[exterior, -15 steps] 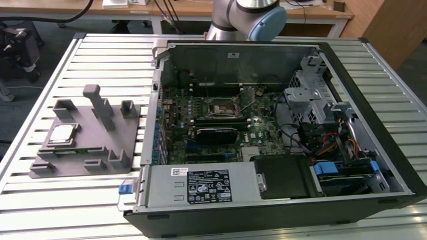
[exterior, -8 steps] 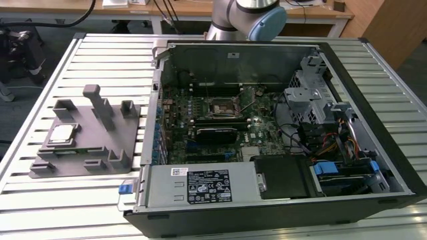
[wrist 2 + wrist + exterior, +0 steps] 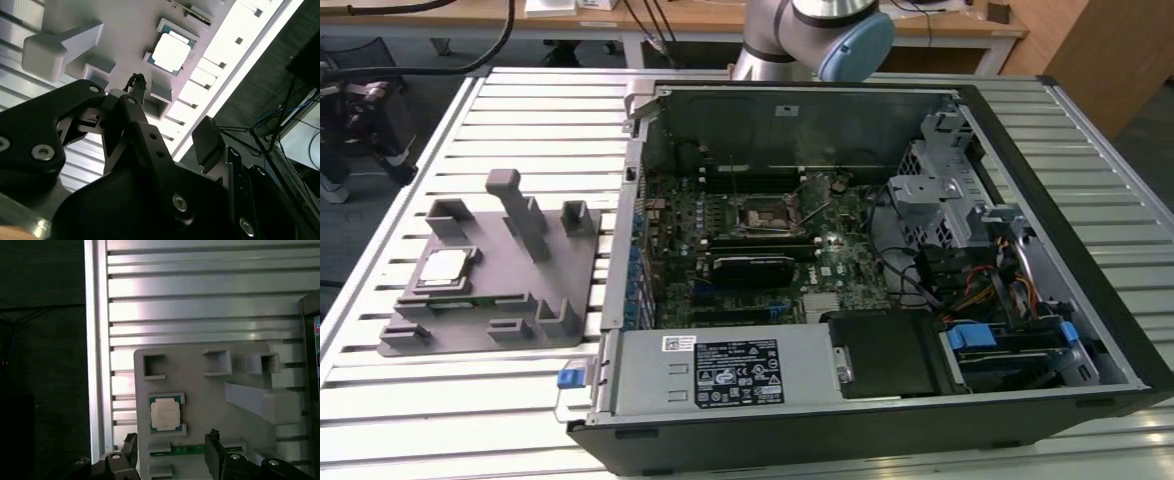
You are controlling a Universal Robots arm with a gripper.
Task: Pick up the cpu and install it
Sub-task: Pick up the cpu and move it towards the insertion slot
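The cpu [image 3: 444, 266] lies flat in a square pocket of the grey fixture [image 3: 494, 290], on the exterior view's left of the computer case. Its silver top with a thin green rim appears in both wrist views [image 3: 171, 52] [image 3: 165, 414]. My gripper [image 3: 172, 454] hangs above the fixture [image 3: 200, 385], open. Its two black fingers [image 3: 129, 449] stand wide apart with nothing between them. The cpu sits a short way beyond the fingertips [image 3: 135, 84], untouched. The dark metal-framed socket [image 3: 761, 213] is on the motherboard inside the case.
The open computer case [image 3: 1087, 240] holds the motherboard, black memory sticks [image 3: 750, 240], cables and a drive cage. Tall grey posts [image 3: 518, 205] rise from the fixture near the cpu. A green board edge [image 3: 195, 450] lies in the fixture. The arm's joint [image 3: 834, 35] is at the slatted table's far edge.
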